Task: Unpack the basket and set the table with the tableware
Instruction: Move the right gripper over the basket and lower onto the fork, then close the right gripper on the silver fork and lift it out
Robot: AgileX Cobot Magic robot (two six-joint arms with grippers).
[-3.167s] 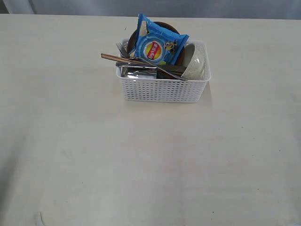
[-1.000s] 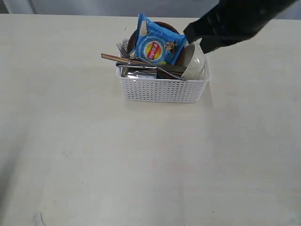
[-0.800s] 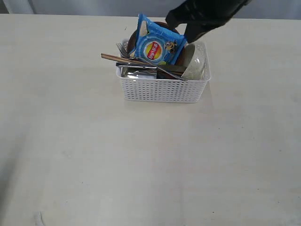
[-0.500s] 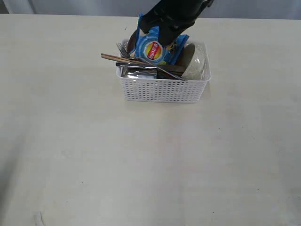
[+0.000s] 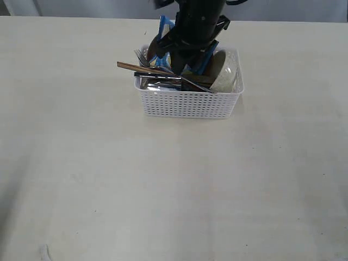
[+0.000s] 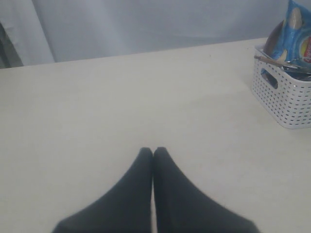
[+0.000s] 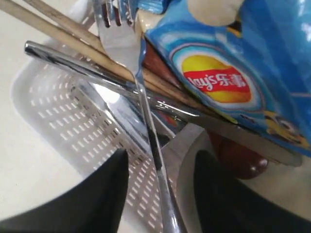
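Note:
The white basket (image 5: 187, 102) stands at the back middle of the table (image 5: 163, 185). My right gripper (image 5: 174, 58) hangs over it, open, hiding most of the blue chip bag (image 7: 228, 82). In the right wrist view the steel fork (image 7: 116, 29) runs down between the spread fingers of my right gripper (image 7: 161, 156), and I cannot tell whether they touch it. Brown chopsticks (image 7: 63, 36) and a steel knife (image 7: 97, 73) cross under the fork. The cream bowl (image 5: 225, 73) leans at the basket's right end, with the red-brown bowl behind the chip bag. My left gripper (image 6: 153, 151) is shut and holds nothing.
In the left wrist view the basket (image 6: 282, 94) and chip bag (image 6: 297, 29) sit far off to one side, with bare table (image 6: 121, 97) between them and the left gripper. A grey curtain runs behind the table's far edge.
The right arm has swept in from the right and come down over the basket. It now covers the chip bag, with its open fingers around the fork handle. The basket's contents have not shifted.

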